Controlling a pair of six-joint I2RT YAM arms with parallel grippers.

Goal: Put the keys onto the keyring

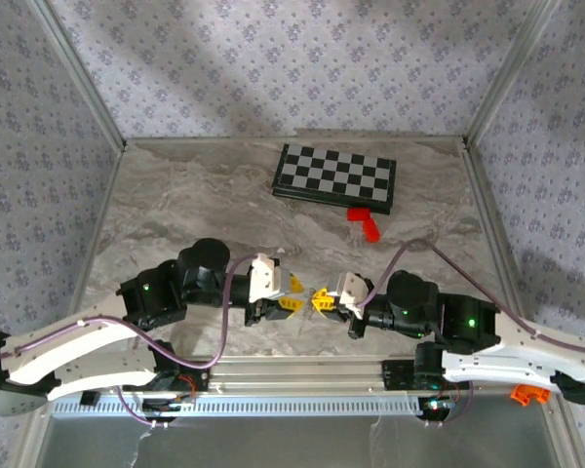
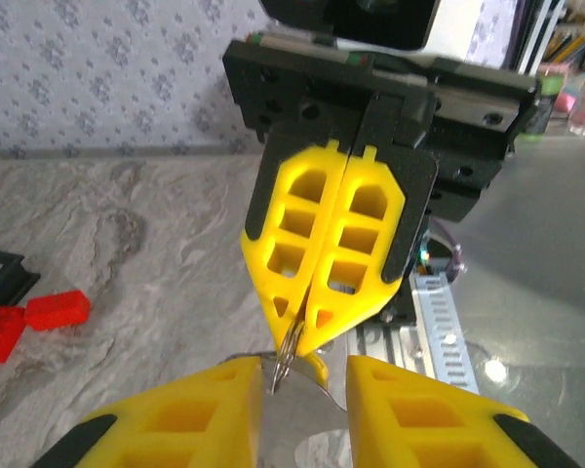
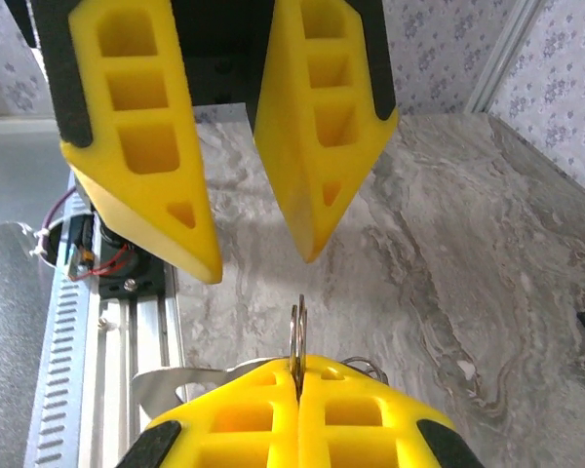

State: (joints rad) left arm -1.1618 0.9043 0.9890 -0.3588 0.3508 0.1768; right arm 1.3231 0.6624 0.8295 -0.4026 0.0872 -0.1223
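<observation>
The keyring (image 3: 297, 336), a thin silvery loop seen edge-on, is pinched upright in my right gripper (image 3: 297, 375), which is shut on it. In the left wrist view the same keyring (image 2: 288, 353) pokes out below the right gripper (image 2: 297, 336). The key's flat silvery blade (image 3: 166, 385) juts sideways from behind the right fingers. In the left wrist view that blade (image 2: 292, 429) lies in the gap of my left gripper (image 2: 307, 375), whose jaws stand apart. I cannot tell whether the key is threaded on the ring. From above, the left gripper (image 1: 294, 294) and right gripper (image 1: 322, 299) meet tip to tip.
A folded chessboard (image 1: 334, 177) lies at the back with a red block (image 1: 366, 222) before it; the red block (image 2: 57, 310) sits far left in the left wrist view. The metal rail (image 1: 302, 375) runs along the near edge under both grippers. Patterned walls enclose the table.
</observation>
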